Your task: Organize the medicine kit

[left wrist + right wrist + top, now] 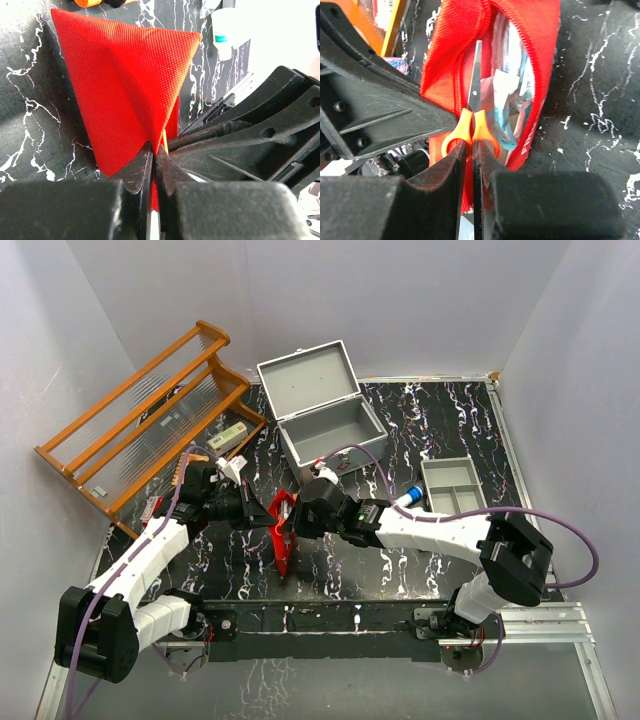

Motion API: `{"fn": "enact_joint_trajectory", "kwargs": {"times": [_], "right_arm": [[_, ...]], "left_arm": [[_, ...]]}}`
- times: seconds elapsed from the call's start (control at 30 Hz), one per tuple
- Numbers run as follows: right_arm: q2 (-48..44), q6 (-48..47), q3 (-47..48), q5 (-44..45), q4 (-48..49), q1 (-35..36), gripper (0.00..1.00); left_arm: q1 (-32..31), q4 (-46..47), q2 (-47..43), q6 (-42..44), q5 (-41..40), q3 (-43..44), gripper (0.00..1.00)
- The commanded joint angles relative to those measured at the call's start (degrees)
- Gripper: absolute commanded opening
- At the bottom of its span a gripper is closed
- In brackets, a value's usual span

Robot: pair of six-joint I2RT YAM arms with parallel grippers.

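Medicine kit (308,378): grey metal box, lid up, at 12 o'clock of both wrists. Left arm reaches toward 3 o'clock, left gripper (154,150) pinching the woven red pouch (125,85) at its edge. Right arm reaches toward 9 o'clock, right gripper (469,147) nearly pressed together at the orange-handled scissors (475,100) in the pouch mouth; cannot tell if gripping.

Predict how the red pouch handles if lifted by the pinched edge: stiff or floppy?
Probably floppy: the red pouch is woven fabric, creased into a tent where the left gripper pinches it. Likely to sag and gape: its mouth stands open, scissors poking in among packets. Loose contents may shift or spill.
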Motion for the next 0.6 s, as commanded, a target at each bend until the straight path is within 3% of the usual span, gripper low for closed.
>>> {"fn": "enact_joint_trajectory", "kwargs": {"times": [0.0,0.1,0.4,0.57], "right_arm": [[-1.1,0.9,2.9,4.4,-3.6,0.4,0.10],[-1.1,0.9,2.6,4.1,-4.8,0.4,0.11],[-3.0,-3.9,4.5,3.5,-5.1,0.4,0.25],[-6.6,-13.4,5.1,4.4,-4.6,-0.8,0.29]], "left_arm": [[-0.2,-0.4,-0.2,0.7,2.2,2.0,0.00],[-0.2,-0.3,0.0,0.7,2.3,2.1,0.00],[-0.2,-1.3,-0.2,1.9,2.9,2.5,0.00],[-0.2,-4.3,-0.7,5.8,7.1,3.8,0.00]]}}
